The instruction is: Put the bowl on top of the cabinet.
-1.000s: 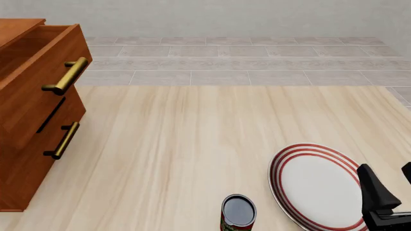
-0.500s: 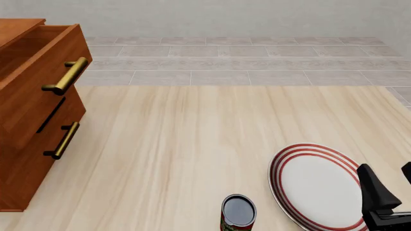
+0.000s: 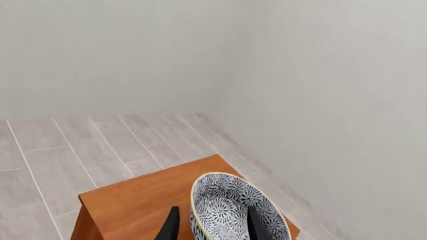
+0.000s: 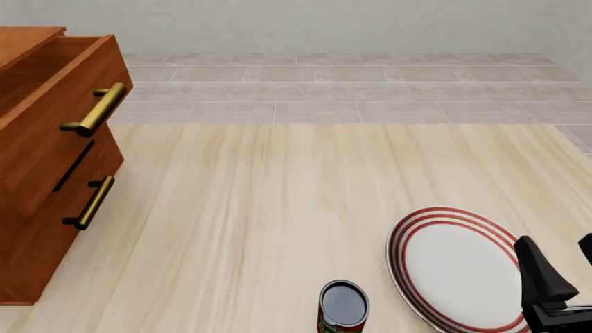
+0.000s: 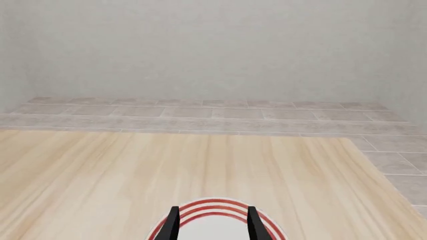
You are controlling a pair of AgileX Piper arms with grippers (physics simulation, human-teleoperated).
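In the left wrist view the blue-grey floral bowl [image 3: 230,200] is over the reddish-brown top of the cabinet [image 3: 137,202], near its far corner; I cannot tell if it rests flat. My left gripper [image 3: 213,222] is open, its fingers wide apart astride the bowl's yellowish rim, one finger [image 3: 172,226] outside and one inside. The front view shows the cabinet [image 4: 46,159] at the left with its top drawer pulled out; the bowl and left gripper are out of that view. My right gripper [image 4: 564,263] hangs open and holds nothing at the lower right.
A flat white plate with red rings [image 4: 458,267] lies beside and under the right gripper, also seen as the plate [image 5: 215,231]. A dark can [image 4: 343,305] stands at the front edge. Brass handles [image 4: 96,109] stick out from the drawers.
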